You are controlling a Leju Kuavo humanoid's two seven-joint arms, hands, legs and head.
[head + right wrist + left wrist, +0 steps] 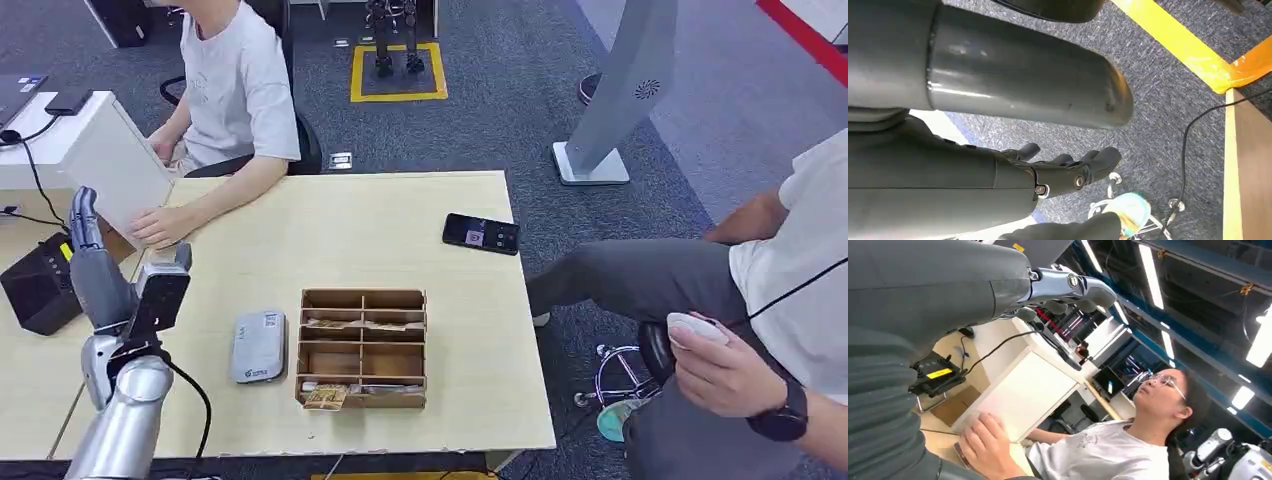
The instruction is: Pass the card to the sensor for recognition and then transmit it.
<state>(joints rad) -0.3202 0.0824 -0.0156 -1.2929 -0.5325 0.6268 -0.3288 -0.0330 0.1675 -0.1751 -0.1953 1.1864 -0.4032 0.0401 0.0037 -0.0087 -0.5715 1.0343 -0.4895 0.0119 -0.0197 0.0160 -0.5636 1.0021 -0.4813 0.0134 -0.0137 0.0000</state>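
My left hand is raised above the table's left edge, fingers stretched out and together, holding nothing. Just beyond it a person's hand lies flat on the table; a thin card-like edge peeks from under that hand in the left wrist view. The grey-white card sensor lies on the table to the right of my left hand. A wooden compartment box beside it holds cards. My right hand hangs over the carpet with loosely curved fingers and nothing in them.
A black phone lies at the table's far right. A black device and a white box stand at the left. One person sits behind the table, another at the right holds a mouse.
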